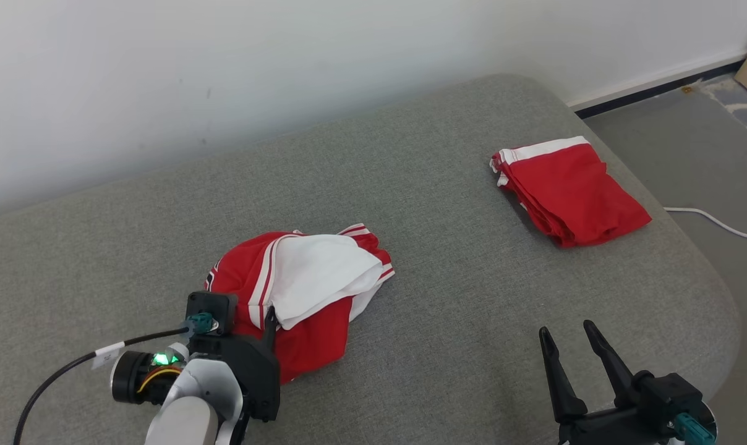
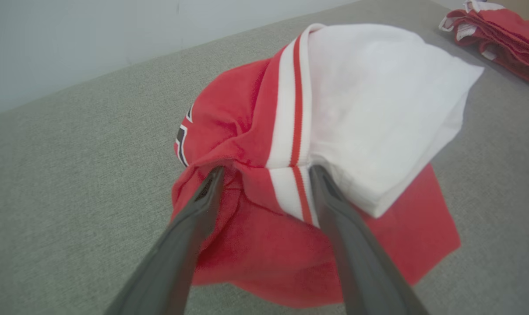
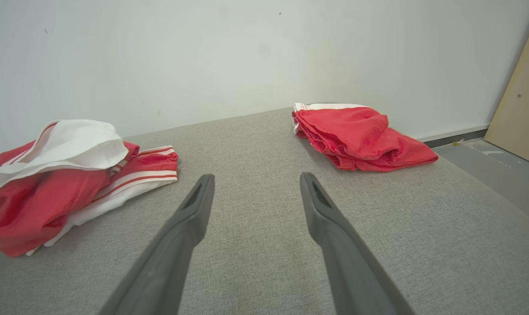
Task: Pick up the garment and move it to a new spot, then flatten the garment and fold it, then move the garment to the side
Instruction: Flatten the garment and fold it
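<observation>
The left gripper (image 2: 266, 170) presses spread fingers against the crumpled garment (image 1: 299, 278), while the right gripper (image 1: 566, 329) hovers spread above the grey cushion (image 1: 441, 204).

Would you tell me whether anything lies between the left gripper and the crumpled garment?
Nothing visible does. The open left gripper is at the crumpled garment, its fingers straddling the striped fold. The folded garment lies well apart, towards the robot's right.
</observation>
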